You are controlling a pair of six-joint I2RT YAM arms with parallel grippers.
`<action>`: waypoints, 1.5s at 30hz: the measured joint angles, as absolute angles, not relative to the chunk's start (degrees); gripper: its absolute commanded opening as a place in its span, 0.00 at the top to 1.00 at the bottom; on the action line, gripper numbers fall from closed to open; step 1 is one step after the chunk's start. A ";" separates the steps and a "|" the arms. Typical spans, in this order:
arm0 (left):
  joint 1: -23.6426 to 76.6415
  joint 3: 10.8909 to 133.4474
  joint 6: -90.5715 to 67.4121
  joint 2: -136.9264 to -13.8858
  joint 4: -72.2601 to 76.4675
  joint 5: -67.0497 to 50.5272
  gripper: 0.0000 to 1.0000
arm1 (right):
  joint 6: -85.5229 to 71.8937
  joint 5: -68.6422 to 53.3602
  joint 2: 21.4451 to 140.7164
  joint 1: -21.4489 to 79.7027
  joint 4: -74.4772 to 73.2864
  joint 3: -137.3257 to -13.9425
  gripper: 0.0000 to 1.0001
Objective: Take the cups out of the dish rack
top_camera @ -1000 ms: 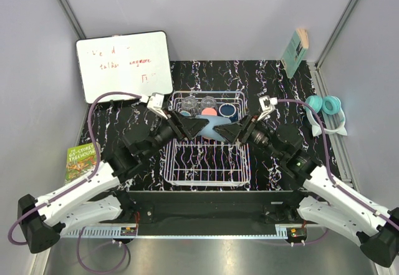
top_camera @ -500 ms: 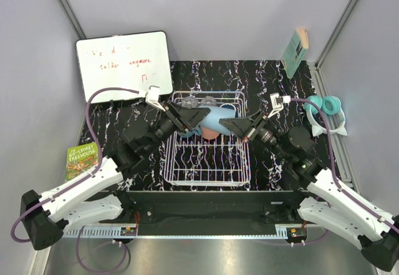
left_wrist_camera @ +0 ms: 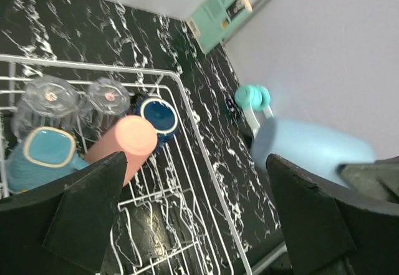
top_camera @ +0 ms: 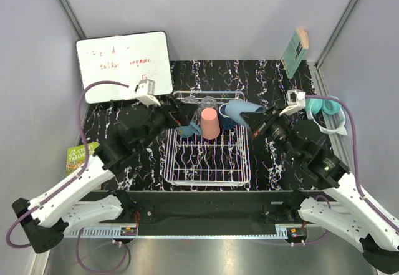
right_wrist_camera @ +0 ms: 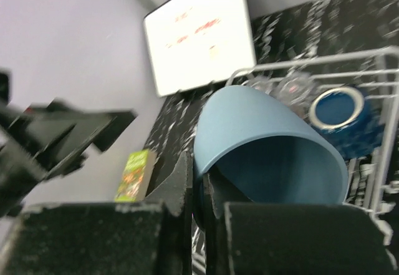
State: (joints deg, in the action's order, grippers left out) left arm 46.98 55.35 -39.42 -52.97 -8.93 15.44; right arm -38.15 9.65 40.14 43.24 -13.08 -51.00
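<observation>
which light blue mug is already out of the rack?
The light blue mug pinched by its rim in the right pincer. The other mug sits in the dish rack beside the pink tumbler.

A whiteboard with faint red writing leans on the back wall at the far left of the black marbled table. A teal book stands propped at the far right. Teal headphones sit near the right edge, and a green book lies at the left edge, partly hidden.
</observation>
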 measured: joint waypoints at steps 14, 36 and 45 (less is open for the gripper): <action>46.89 62.67 -39.94 -53.47 -30.50 27.53 0.01 | -28.25 22.74 101.19 20.67 -46.94 -122.76 1.00; 46.89 62.00 -40.60 -62.96 -39.40 28.25 0.01 | -30.39 20.38 142.34 3.90 -67.57 -152.92 1.00; 46.89 61.73 -41.04 -67.90 -40.29 26.72 0.01 | -30.65 19.94 150.47 1.32 -67.26 -155.79 1.00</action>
State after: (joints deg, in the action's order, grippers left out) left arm 46.89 61.73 -41.04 -67.90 -40.29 26.72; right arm -30.65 19.94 150.47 1.32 -67.26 -155.79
